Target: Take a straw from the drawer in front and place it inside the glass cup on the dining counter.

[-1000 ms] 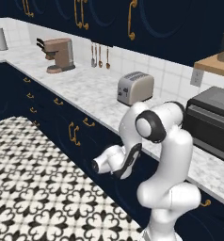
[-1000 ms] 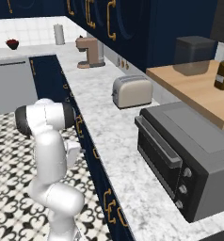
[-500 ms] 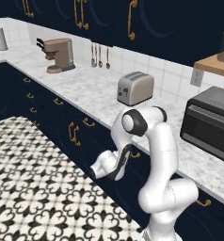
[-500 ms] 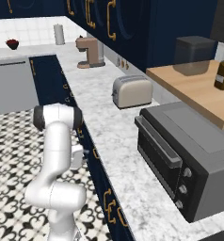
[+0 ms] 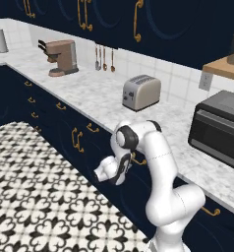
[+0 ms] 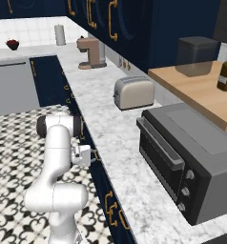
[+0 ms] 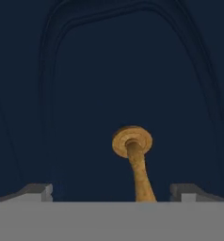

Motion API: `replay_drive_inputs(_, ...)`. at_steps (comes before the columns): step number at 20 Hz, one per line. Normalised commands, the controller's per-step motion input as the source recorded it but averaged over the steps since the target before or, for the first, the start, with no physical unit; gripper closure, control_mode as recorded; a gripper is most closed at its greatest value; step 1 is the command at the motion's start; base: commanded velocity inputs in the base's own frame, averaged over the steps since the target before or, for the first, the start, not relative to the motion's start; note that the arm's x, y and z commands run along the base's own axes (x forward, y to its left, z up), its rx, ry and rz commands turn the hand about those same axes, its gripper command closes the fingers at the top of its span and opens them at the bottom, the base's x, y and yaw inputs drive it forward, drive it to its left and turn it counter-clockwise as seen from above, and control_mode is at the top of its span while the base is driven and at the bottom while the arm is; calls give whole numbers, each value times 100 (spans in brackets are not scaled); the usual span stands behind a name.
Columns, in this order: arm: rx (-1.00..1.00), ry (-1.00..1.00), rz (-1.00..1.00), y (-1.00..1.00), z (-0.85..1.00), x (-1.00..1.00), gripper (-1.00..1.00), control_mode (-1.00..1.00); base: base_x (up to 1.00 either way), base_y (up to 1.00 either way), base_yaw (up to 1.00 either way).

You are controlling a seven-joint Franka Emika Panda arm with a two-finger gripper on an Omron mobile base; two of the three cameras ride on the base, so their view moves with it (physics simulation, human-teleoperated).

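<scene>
Bent arm, tool (image 7: 112,194) agape around the drawer (image 7: 132,70) handle (image 7: 135,160).

Navy cabinets (image 5: 60,118), marble worktop (image 5: 89,93), patterned tile floor (image 5: 35,187).

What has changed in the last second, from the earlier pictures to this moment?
The arm has swung its elbow down and forward, bringing the gripper up to the drawer, so its open fingers now flank the brass handle. Nothing is gripped yet. The drawer stays closed, and the toaster, coffee machine and microwave have not moved.
</scene>
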Motion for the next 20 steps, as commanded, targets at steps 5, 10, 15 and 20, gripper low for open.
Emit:
replay_drive_inputs(5, -2, 0, 0, -26, -33, 39, -100, -100, 0, 0, 0)
replay_drive_inputs(10, -1, -9, 0, -49, -1, -6, -100, -100, 0, 0, 0)
replay_drive_inputs(15, 0, -18, 0, -74, 12, -41, -100, -100, 0, 0, 0)
replay_drive_inputs(20, 7, -9, 0, -61, 6, -31, 100, -100, 0, 0, 0)
